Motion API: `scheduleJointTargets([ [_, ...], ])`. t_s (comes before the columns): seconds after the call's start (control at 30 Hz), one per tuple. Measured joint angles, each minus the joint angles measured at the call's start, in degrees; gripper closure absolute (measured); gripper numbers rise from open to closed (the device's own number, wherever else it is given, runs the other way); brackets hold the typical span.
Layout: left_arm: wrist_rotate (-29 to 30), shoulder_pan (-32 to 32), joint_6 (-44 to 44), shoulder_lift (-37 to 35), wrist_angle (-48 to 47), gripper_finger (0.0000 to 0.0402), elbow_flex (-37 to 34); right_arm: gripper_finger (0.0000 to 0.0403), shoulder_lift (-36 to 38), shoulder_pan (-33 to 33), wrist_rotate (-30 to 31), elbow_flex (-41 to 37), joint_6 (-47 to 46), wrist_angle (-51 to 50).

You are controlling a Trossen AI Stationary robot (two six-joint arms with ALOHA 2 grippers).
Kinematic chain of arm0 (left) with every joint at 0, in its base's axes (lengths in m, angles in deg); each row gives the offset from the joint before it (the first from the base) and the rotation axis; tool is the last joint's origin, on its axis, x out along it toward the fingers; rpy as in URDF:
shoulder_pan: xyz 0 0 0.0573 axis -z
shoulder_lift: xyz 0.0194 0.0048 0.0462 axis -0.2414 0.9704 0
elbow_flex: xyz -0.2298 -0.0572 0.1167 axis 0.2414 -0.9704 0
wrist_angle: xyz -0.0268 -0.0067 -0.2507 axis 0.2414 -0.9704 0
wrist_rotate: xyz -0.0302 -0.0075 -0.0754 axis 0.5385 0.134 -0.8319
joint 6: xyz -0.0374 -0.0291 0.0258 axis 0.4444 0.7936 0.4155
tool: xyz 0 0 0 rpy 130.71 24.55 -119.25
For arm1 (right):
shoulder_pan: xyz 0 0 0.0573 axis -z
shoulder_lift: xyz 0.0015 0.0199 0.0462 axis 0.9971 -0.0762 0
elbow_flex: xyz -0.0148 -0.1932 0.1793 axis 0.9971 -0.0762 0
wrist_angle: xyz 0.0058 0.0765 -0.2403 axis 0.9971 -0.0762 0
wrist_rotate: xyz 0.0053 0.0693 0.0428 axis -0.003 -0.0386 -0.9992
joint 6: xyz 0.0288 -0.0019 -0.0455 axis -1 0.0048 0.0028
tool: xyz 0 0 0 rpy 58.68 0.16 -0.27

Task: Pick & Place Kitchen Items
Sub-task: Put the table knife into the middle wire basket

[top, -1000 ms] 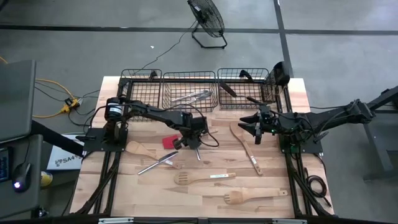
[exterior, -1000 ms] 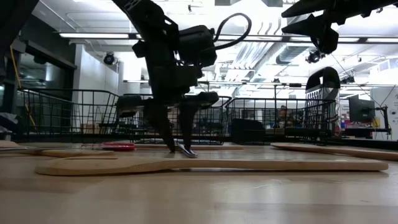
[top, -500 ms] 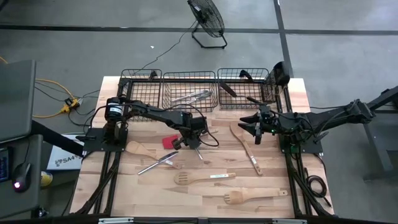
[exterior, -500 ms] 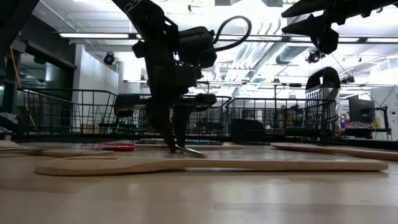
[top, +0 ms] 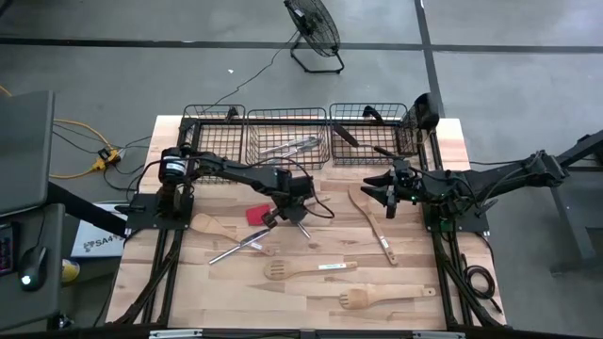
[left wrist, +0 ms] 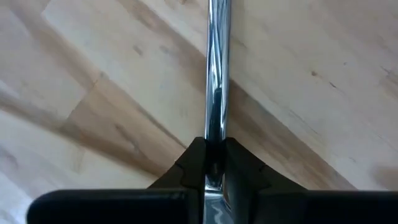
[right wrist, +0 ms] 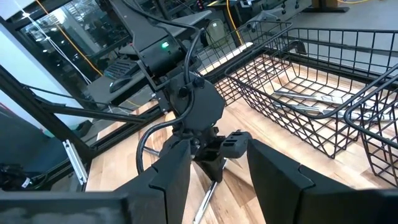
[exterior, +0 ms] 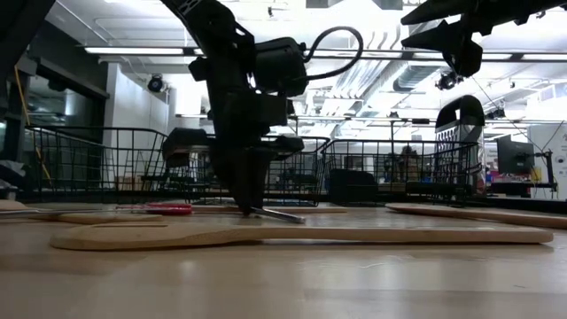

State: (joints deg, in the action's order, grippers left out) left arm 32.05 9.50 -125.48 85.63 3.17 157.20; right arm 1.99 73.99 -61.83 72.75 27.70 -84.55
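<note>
Your left gripper (left wrist: 213,167) is clamped on the slim silver metal utensil (left wrist: 217,74) lying on the pale wooden table (left wrist: 323,68), its 2 fingers pinching the shaft from either side. Lift straight and slowly so it cannot pivot. Your right gripper (top: 385,196) hovers aside, fingers apart, empty.

Dark fingers (left wrist: 199,163) pinching silver metal utensil (left wrist: 217,74), wooden tabletop (left wrist: 323,93) beneath

free: bare table (top: 415,245) front-left | blocked: wire baskets (top: 287,132) along back (full width)
</note>
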Motion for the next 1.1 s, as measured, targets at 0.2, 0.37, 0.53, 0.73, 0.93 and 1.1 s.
scheduleJointTargets([
  [0.2,2.5,-0.1,4.5,-0.4,-3.7,0.0371,4.9,0.0251,0.0,0.0,0.0,0.0,0.0,0.0],
  [0.37,3.4,-0.1,8.9,-0.6,-9.3,0.0371,10.7,0.0251,0.0,0.0,-0.2,0.0,0.0,0.0],
  [0.53,7.1,-0.1,12.3,-1.8,-13.1,0.0371,15.5,0.0251,0.0,0.0,-0.2,0.0,0.0,0.0],
  [0.73,11.2,-1.6,16.2,-5.5,-14.1,0.0371,17.8,0.0251,0.0,0.0,-0.2,0.0,0.0,-1.0],
  [0.93,12.0,-6.0,19.7,-10.9,-14.2,0.0371,18.1,0.0251,0.1,0.0,-0.1,0.0,-0.2,-2.2],
  [1.1,12.8,-11.4,23.3,-14.1,-11.5,0.0371,18.1,0.0251,0.1,0.0,0.0,0.0,-0.2,-2.1],
])
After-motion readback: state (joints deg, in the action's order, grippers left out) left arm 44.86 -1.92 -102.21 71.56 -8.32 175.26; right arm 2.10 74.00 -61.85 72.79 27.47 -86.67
